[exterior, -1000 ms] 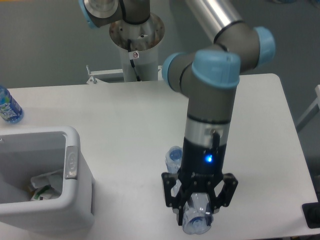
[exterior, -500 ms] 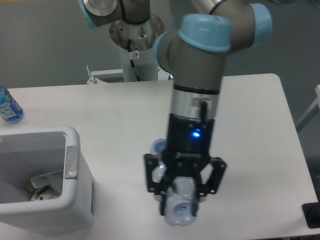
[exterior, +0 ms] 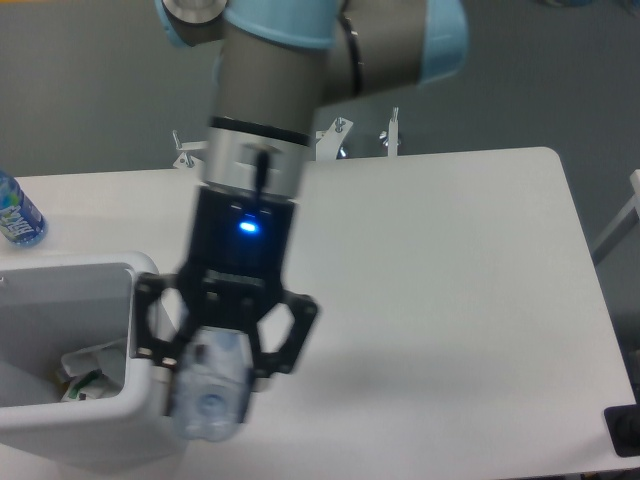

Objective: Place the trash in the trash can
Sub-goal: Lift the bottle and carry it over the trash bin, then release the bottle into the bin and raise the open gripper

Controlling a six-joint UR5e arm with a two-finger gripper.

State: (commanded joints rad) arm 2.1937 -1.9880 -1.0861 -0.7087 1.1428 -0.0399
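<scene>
Bottle [exterior: 212, 390], clear crinkled plastic, clamped in gripper [exterior: 222, 372] over boxy white trash can [exterior: 120, 425] rim.

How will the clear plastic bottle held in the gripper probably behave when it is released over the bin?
The clear plastic bottle looks crinkled and empty, so it is probably light and will give under the gripper. It hangs over the trash can rim, not fully inside, so it might bounce off. Being rounded, it could roll on the table.
</scene>
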